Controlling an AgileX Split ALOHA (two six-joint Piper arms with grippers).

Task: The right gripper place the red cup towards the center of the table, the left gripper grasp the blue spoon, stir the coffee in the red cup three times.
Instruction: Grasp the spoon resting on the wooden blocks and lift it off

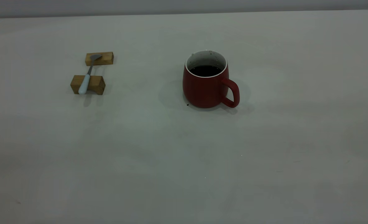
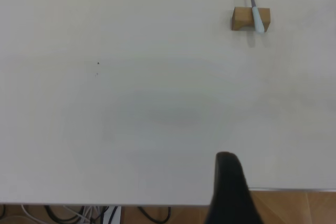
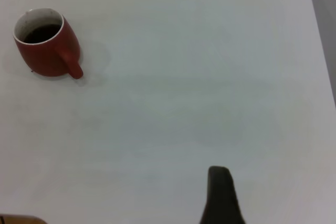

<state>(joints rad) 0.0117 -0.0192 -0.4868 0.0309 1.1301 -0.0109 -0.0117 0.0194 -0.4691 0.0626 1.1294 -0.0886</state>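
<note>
Left gripper (image 2: 229,190): only one dark finger shows in its wrist view, at the near edge of the surface; how far open, cannot tell; nothing seen in its hold.
Right gripper (image 3: 220,195): one dark finger shows in its wrist view, over bare surface; opening likewise cannot be told; nothing seen in its hold.
Blue spoon (image 1: 86,77): well apart from the left gripper, across the surface; laid as a bridge over two wooden blocks (image 1: 88,84), pale handle on the nearer block, grey bowl on the farther one.
Red cup (image 1: 206,81): well apart from the right gripper; upright near the middle of the surface, handle toward the exterior view's right and near side; far from the spoon.
Coffee (image 1: 205,70): dark liquid inside the cup, below the white rim.
Surface (image 1: 184,161): off-white; a tiny dark speck just beside the cup's base.
</note>
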